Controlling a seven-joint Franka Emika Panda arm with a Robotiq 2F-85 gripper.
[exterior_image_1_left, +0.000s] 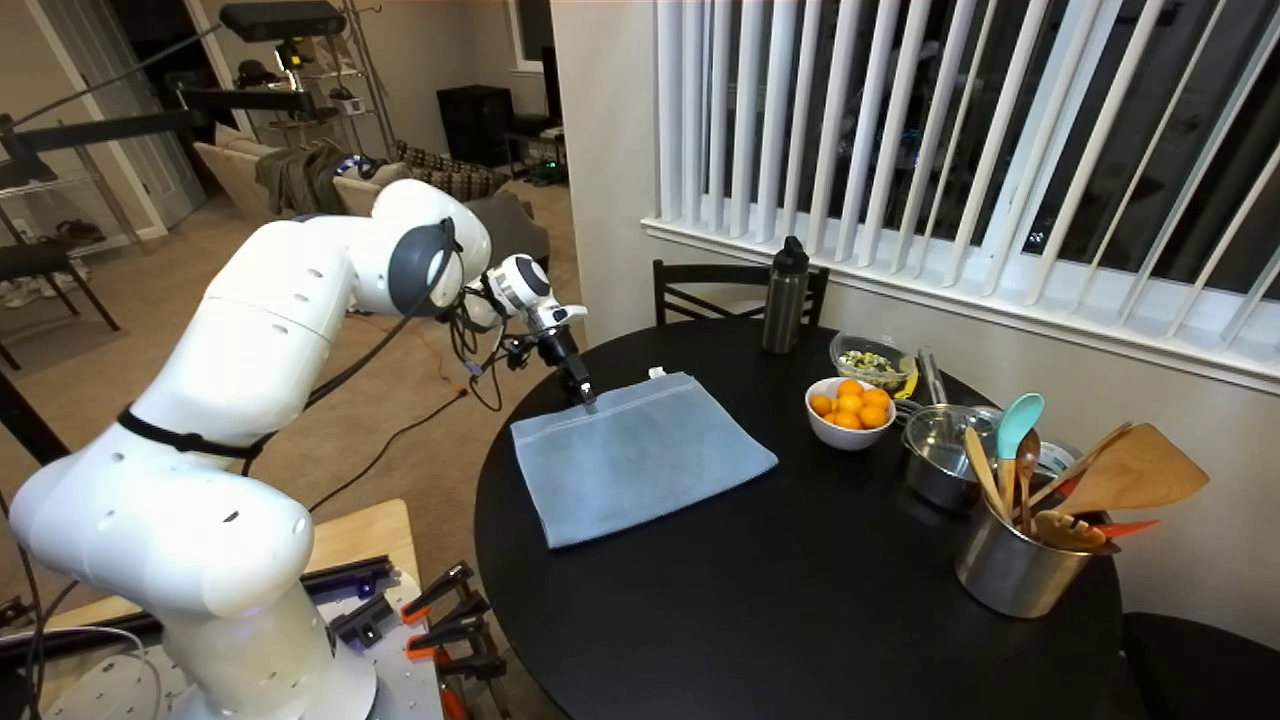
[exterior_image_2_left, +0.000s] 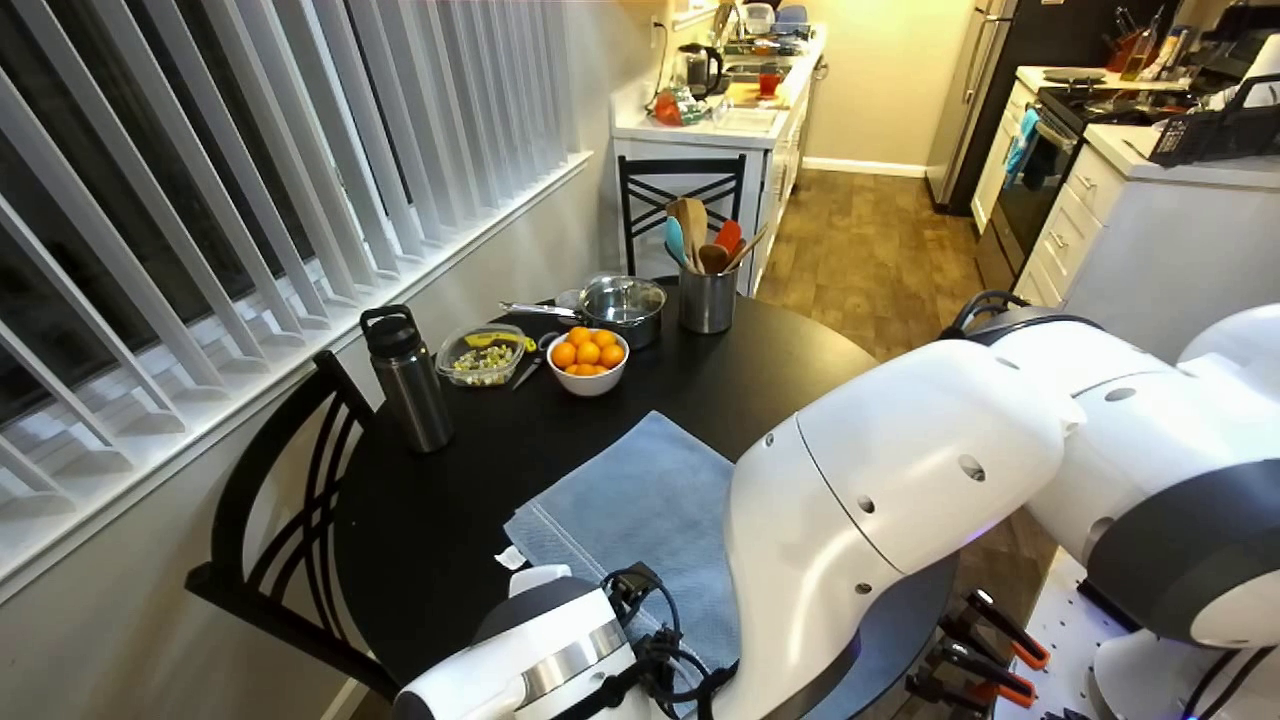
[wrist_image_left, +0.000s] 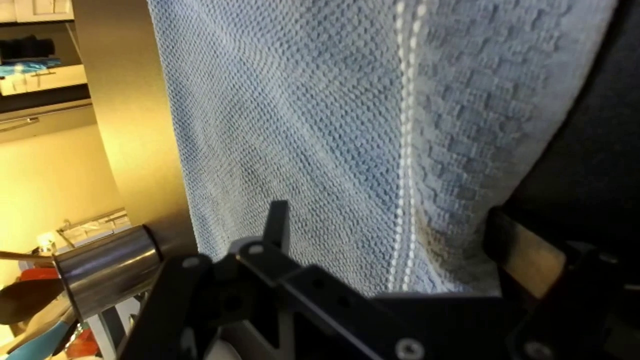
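The jaws of the gripper (wrist_image_left: 392, 222) stand wide apart, hovering over the edge of a blue-gray towel (exterior_image_1_left: 645, 465) without clamping it. The towel lies spread on a round black table (exterior_image_1_left: 800, 590); farther across stand a white bowl (exterior_image_1_left: 846, 439) of oranges (exterior_image_1_left: 848, 405) and a steel bottle (exterior_image_1_left: 783, 312). Vertical blinds (exterior_image_2_left: 500, 90) hang alongside; tan carpet (exterior_image_1_left: 430, 490) and a wood kitchen floor (exterior_image_2_left: 850, 230) stretch beyond.

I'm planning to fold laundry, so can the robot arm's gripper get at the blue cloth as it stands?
Likely yes: the gripper is open at the stitched edge of the blue cloth, and no other thing shows between them. The bowl of oranges stands apart from it.
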